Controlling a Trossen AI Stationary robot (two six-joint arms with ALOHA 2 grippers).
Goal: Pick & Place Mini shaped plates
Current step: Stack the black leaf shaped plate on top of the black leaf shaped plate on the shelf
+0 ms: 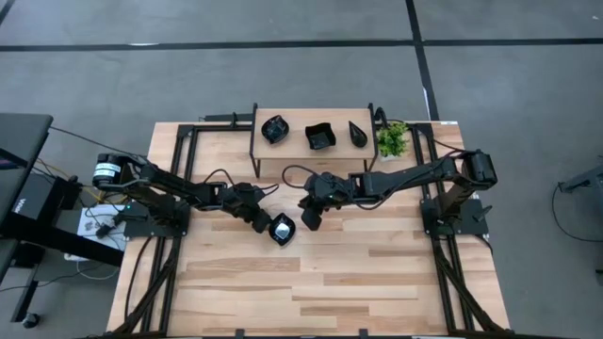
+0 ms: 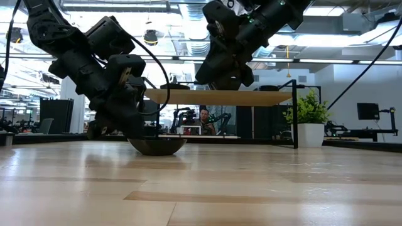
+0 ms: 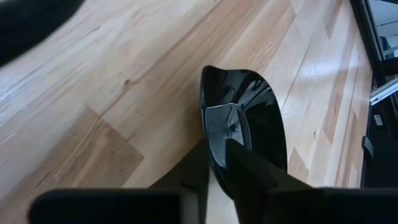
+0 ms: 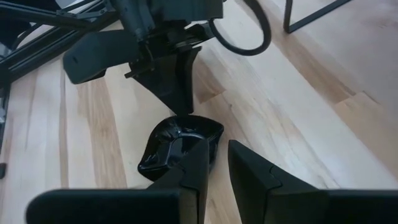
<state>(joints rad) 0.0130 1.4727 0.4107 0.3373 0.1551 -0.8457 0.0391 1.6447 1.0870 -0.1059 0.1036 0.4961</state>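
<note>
A glossy black mini plate (image 1: pixel 281 229) with a squarish bottom sits on its base on the wooden table, near the middle. My left gripper (image 3: pixel 214 146) slants down onto it from the table's left. Its fingers are a narrow gap apart and straddle the plate's left rim, one inside and one outside. My right gripper (image 4: pixel 217 149) hangs above and just right of the plate (image 4: pixel 180 146), open a little, nothing between its fingers. In the low view it (image 2: pixel 223 78) stands well above the plate (image 2: pixel 157 145). Three more black mini plates (image 1: pixel 319 137) rest on the shelf at the back. My left gripper has one finger (image 3: pixel 249 171) inside the plate and the other (image 3: pixel 196 171) outside its rim (image 3: pixel 207 140), coming slanting down from the table's left. A strip of table shows between the outer finger and the rim. Whether the fingers touch the plate, I cannot tell. The plate stays on the table.
A low wooden shelf (image 1: pixel 283 160) on dark legs stands at the far edge. A small green potted plant (image 1: pixel 392 139) sits at its right end. Bare table lies toward the near edge. A person (image 2: pixel 204 119) shows far behind the table.
</note>
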